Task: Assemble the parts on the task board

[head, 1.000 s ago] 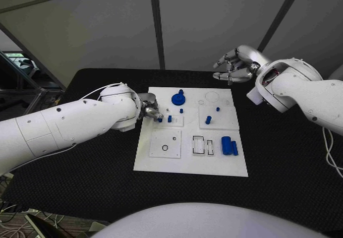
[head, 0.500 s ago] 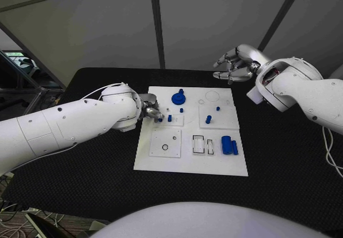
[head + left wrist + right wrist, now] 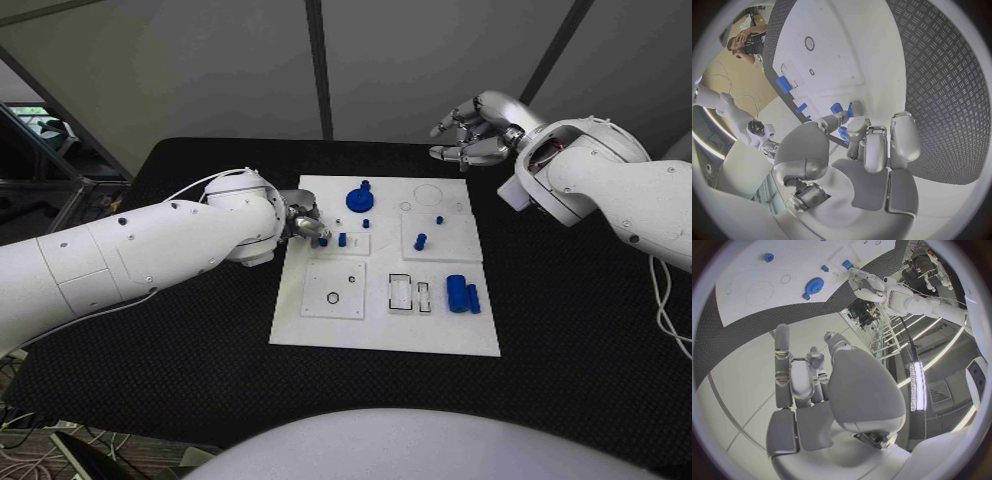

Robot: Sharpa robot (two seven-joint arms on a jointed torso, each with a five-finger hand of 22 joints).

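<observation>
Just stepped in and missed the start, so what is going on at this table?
The robot is assembling small blue parts on the white task board. Its left hand is at the board's left edge, fingers closed around a small blue peg. The right hand hangs beyond the board's far corner, holding nothing. A blue gear stands near the far edge.

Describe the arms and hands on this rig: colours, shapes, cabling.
Both arms are glossy white, built from rounded, bulbous shells with small dark screw points. The left arm has a thin white cable looping over its wrist shell; the right arm shows a reddish opening near the wrist and a white cable along its forearm. The left hand and right hand are silver, with smooth, rounded segmented fingers.
</observation>
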